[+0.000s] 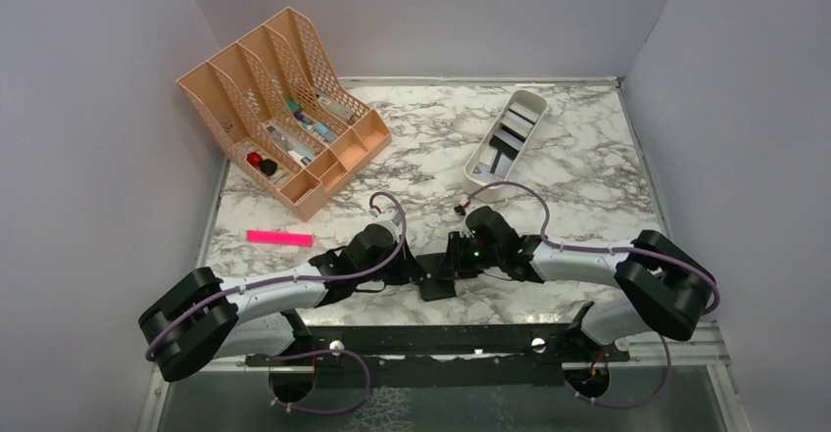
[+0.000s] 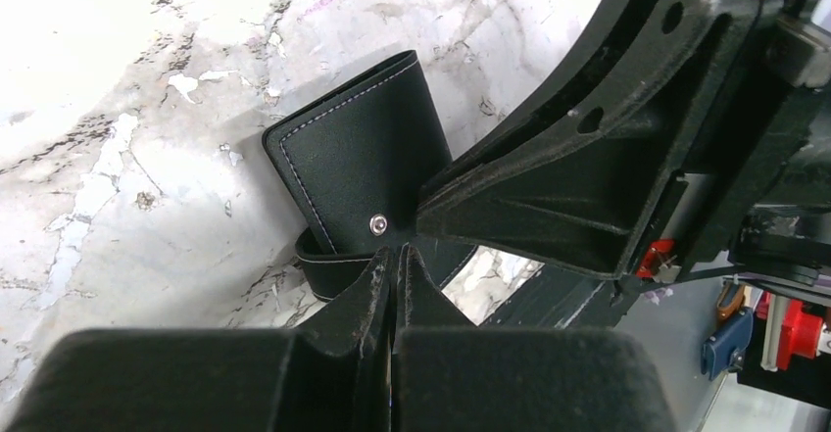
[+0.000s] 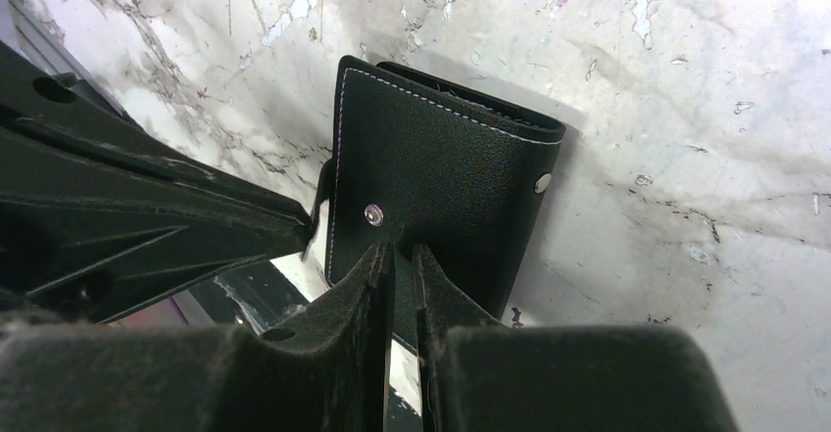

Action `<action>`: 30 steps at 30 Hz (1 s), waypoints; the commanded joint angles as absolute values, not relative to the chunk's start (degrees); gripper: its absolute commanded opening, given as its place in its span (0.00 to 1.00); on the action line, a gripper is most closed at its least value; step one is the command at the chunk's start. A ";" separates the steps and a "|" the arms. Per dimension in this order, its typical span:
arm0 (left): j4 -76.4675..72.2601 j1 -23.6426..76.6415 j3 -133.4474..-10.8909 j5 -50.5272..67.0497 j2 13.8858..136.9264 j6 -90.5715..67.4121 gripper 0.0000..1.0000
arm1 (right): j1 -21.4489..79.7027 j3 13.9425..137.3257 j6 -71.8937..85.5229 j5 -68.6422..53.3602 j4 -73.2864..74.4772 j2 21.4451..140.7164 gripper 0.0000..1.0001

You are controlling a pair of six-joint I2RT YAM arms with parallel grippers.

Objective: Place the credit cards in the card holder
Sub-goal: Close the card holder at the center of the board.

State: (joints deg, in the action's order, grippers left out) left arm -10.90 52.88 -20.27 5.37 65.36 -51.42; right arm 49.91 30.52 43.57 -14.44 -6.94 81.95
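The card holder (image 1: 435, 282) is a black leather wallet with white stitching and silver snaps, near the table's front middle. It also shows in the left wrist view (image 2: 358, 153) and the right wrist view (image 3: 436, 163). My left gripper (image 1: 419, 273) (image 2: 395, 254) is shut on a flap of it from the left. My right gripper (image 1: 453, 259) (image 3: 402, 249) is shut on its edge from the right. The two grippers meet over it. The credit cards (image 1: 516, 124), grey, white and dark, lie in a white tray (image 1: 473, 170) at the back right.
A peach mesh desk organizer (image 1: 284, 109) with small items stands at the back left. A pink marker (image 1: 279, 238) lies behind the left arm. Grey walls close in the marble table on three sides.
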 commanded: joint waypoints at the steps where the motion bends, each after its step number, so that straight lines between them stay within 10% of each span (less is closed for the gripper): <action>1: -13.16 52.82 -22.59 6.01 68.14 -51.24 0.00 | 50.36 28.36 43.65 -13.03 -6.41 82.60 0.18; 30: -14.79 52.82 -22.25 2.44 72.29 -50.62 0.00 | 50.36 22.55 55.95 -19.29 -19.67 76.89 0.32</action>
State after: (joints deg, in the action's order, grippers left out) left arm -14.63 52.88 -21.87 4.23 73.06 -51.37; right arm 49.93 23.35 52.14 -16.49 -13.19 75.46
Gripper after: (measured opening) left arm 0.008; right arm 0.316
